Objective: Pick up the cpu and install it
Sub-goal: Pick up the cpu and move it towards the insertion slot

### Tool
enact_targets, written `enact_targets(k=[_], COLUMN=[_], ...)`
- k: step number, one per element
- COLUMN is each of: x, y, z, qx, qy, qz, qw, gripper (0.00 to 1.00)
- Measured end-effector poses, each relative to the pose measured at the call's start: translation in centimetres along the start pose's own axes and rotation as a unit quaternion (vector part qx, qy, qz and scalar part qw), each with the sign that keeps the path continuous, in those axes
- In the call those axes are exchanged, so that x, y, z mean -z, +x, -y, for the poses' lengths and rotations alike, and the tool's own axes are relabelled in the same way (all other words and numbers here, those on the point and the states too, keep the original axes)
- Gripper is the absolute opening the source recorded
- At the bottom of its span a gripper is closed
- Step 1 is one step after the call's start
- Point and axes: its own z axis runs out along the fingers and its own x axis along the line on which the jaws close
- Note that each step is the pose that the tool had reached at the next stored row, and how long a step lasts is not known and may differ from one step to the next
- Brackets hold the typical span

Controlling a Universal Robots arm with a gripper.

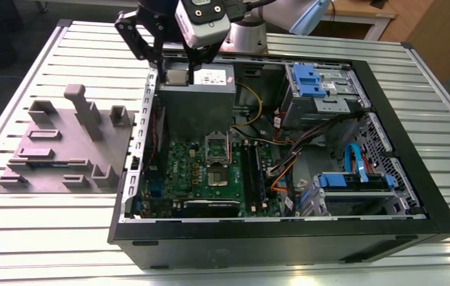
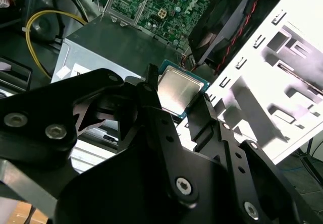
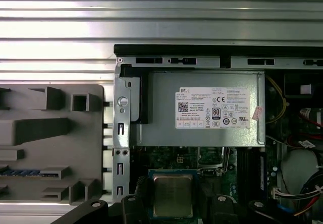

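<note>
- Exterior view: the gripper (image 1: 174, 68) hangs over the grey power supply (image 1: 197, 98) inside the open case (image 1: 415, 179), clamped on the cpu (image 1: 175, 76). Lower down, the motherboard (image 1: 201, 173) shows its socket (image 1: 218, 156) uncovered, with cables (image 1: 288, 149) crowding the exterior view's right.
- Second wrist view: the fingers (image 2: 209, 120) pinch opposite edges of the cpu (image 2: 179, 90), probably to keep it level and its underside untouched. The white case wall (image 2: 272, 72) runs just beside.
- First wrist view: the cpu (image 3: 173, 194) lies flat, silver top up. The grey fixture (image 3: 50, 133) is outside the case.
</note>
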Motion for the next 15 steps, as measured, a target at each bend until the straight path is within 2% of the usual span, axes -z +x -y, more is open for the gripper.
enact_targets(k=[15], x=[0.0], y=[-0.64], z=[-0.01], qx=[0.0], qy=[0.0], qz=[0.0], qw=[1.0], gripper=[0.47])
